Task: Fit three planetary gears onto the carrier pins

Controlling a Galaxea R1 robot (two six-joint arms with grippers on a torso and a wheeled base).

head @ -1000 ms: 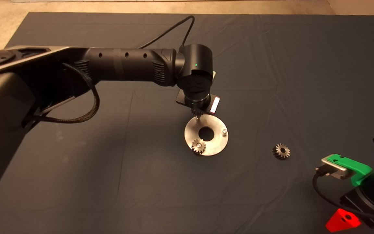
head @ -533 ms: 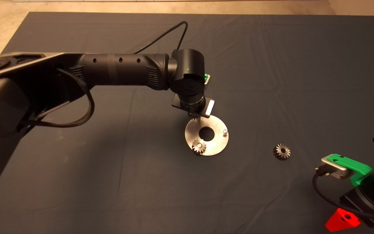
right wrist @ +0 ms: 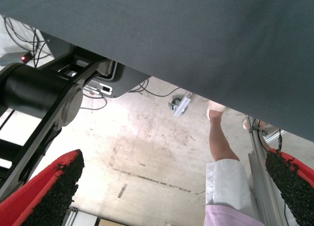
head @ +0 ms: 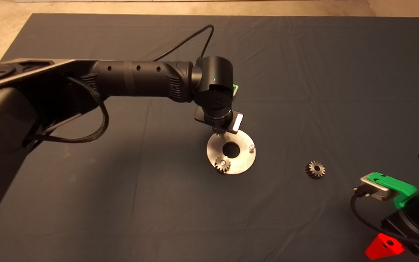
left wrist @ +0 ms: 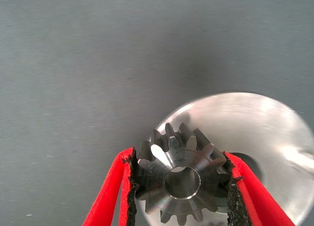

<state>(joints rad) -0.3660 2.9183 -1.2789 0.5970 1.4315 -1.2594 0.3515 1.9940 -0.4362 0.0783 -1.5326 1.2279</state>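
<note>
Alignment is being sought as the left tool (left wrist: pixel 179 187), pinching a planetary gear (left wrist: pixel 180 179) over the disc's (head: pixel 244 156) far-edge carrier pin, should be lowered squarely; the right tool (right wrist: pixel 171 187) is being held spread at the worktop's edge.

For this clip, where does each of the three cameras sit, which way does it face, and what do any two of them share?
Head view: above, looking down at the mat; left arm from the left, right gripper parked lower right.
Left wrist view: on that wrist, facing the left gripper, shut on a gear over the disc.
Right wrist view: facing past the mat's edge to the floor and a person's leg; open fingers.
Shared: head and left wrist both show the held gear and disc.
</note>
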